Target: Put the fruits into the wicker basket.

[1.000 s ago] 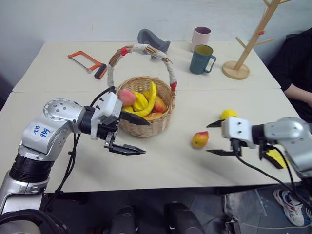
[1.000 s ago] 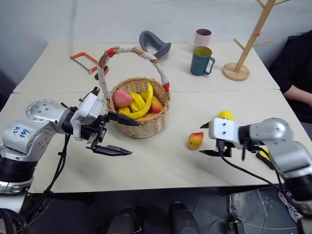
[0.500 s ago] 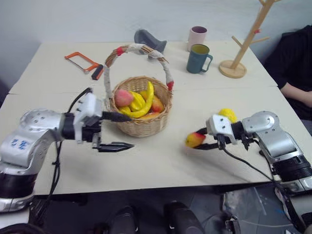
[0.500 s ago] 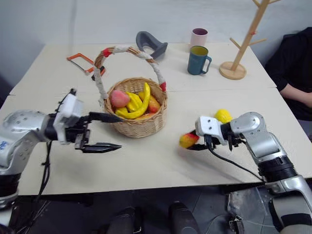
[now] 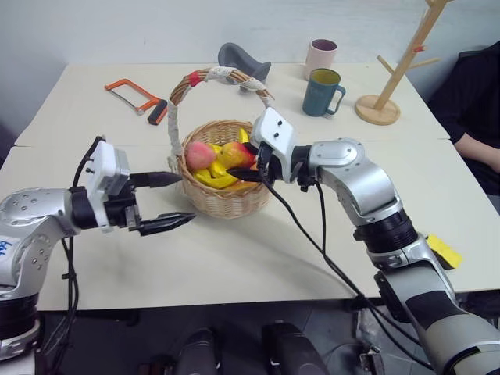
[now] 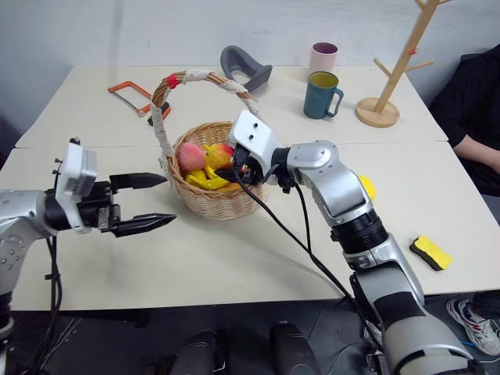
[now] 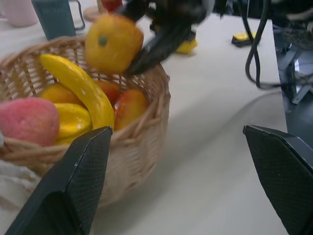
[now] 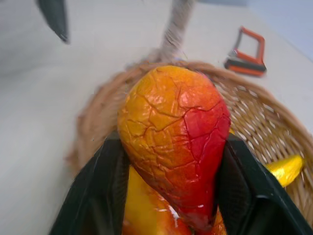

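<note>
Right claw (image 5: 244,166) carried mango (image 8: 173,142) over basket (image 5: 226,205), lemon (image 6: 365,187) apparently behind arm

Between the black fingers of the right pincer (image 8: 171,196) sits a crackled orange-to-red mango (image 8: 175,142). Under it, a tan wicker basket (image 5: 226,205) holds a pink peach (image 5: 199,155) and yellow bananas (image 7: 78,88). Beyond the pincer lies an orange-and-black hacksaw (image 5: 139,97).

From my left wrist camera I see the wicker basket (image 7: 146,117) on the pale surface (image 7: 215,161), with a banana (image 7: 78,88) and a pink peach (image 7: 29,120) inside. Above its rim, the right gripper (image 7: 146,49) pinches a yellow-orange fruit (image 7: 113,43). My left gripper (image 7: 181,181) stands spread wide.
</note>
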Controlling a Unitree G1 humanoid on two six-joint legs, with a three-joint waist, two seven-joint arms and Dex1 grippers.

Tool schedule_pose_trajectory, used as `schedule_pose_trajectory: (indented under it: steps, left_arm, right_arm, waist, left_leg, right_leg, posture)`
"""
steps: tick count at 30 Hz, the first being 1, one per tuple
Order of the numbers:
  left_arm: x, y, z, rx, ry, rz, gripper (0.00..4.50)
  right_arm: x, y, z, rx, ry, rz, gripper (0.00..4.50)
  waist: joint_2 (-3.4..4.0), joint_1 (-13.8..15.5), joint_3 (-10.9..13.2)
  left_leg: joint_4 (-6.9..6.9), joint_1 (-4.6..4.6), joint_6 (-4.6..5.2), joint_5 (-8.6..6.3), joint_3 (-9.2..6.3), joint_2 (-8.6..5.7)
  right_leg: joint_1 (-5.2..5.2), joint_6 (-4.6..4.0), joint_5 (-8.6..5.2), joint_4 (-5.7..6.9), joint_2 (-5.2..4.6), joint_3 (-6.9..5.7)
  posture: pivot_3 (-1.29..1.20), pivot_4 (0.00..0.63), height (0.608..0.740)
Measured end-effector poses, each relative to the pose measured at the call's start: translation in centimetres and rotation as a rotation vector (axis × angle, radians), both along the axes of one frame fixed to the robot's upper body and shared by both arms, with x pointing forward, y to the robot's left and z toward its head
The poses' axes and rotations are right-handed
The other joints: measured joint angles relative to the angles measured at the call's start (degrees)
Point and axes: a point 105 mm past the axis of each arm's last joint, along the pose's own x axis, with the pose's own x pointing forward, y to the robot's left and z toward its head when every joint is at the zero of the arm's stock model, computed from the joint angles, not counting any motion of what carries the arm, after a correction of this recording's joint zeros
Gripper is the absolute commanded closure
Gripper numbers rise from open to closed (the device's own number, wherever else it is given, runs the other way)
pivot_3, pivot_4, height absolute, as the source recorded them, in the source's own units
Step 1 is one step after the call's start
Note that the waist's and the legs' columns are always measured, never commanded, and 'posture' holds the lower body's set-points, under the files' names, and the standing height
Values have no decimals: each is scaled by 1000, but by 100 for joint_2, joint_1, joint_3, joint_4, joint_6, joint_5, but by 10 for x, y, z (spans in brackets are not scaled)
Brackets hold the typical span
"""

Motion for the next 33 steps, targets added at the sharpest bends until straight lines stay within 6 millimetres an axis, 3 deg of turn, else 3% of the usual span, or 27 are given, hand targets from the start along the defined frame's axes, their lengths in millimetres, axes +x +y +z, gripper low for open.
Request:
schedule_pose_trajectory:
  steps: [2, 5, 8, 11, 14, 19, 24, 26, 29, 33]
  left_arm:
    - [0, -8, -1, -7, 3, -26, 0]
    - [-3, -24, 0, -12, -2, -90, 0]
    - [-8, -40, 6, -32, -9, -163, 0]
    - [-13, -51, 7, -35, -2, -226, 0]
    - [-18, -66, 8, -33, -5, -310, 0]
    - [-20, -89, 12, -29, -34, -437, 0]
    - [-16, -92, 13, -28, -37, -451, 0]
    - [-17, -92, 13, -22, -37, -462, 0]
    - [-17, -91, 13, -17, -42, -460, 0]
    - [-15, -89, 12, -6, -47, -442, 0]
  right_arm:
    - [-1, -1, 3, 0, -10, -9, 472]
    - [-22, -15, 14, 78, 46, 44, 472]
    - [-45, -59, 31, 153, 86, 15, 472]
    - [-53, -111, 34, 185, 101, -155, 472]
    - [-52, -173, 5, 158, 178, -433, 472]
    - [-30, -245, -40, 149, 244, -819, 472]
    - [0, -252, -61, 210, 271, -905, 472]
    - [19, -241, -76, 247, 323, -903, 472]
    - [30, -235, -92, 245, 375, -910, 472]
    - [37, -237, -101, 248, 389, -928, 1311]
  waist:
    - [0, -14, 0]
    - [0, -6, 0]
    - [0, 93, 0]
    - [0, 107, 0]
    - [-3, 118, -2]
    - [-1, 14, -2]
    - [2, -108, -2]
    - [4, -113, -1]
    - [6, -66, 0]
    - [8, -28, 2]
  left_leg:
    - [-3, 1, 0, -1, 2, 1]
    - [-14, 1, -6, -4, -1, 7]
    - [-17, -1, -7, -7, -5, 9]
    - [-16, 8, -5, -7, -5, 9]
    - [-21, 15, 0, -3, -6, 7]
    - [-22, 35, 13, 17, 21, 5]
    - [-24, 42, -15, 34, 24, 12]
    - [-28, 42, -19, 37, 25, 13]
    - [-28, 37, -20, 36, 24, 14]
    - [-19, 27, -10, 32, 24, 2]
  right_leg:
    - [-1, 0, 0, -2, 2, 1]
    - [-1, 0, -1, -4, 9, 0]
    - [5, -1, -1, -20, 11, -3]
    - [26, 0, -1, -43, 12, -1]
    - [42, 6, 2, -67, 18, 0]
    - [40, 28, 21, -52, 27, 27]
    - [35, 29, 20, -40, 45, 43]
    - [30, 29, 18, -34, 46, 48]
    - [27, 28, 17, -37, 45, 47]
    - [26, 33, 19, -41, 29, 46]
  posture:
    - [0, 150, 740]
    - [0, 150, 740]
    - [0, 150, 740]
    - [0, 150, 740]
    - [0, 150, 740]
    - [0, 150, 740]
    - [0, 150, 740]
    - [0, 150, 740]
    - [0, 150, 740]
    - [0, 150, 740]
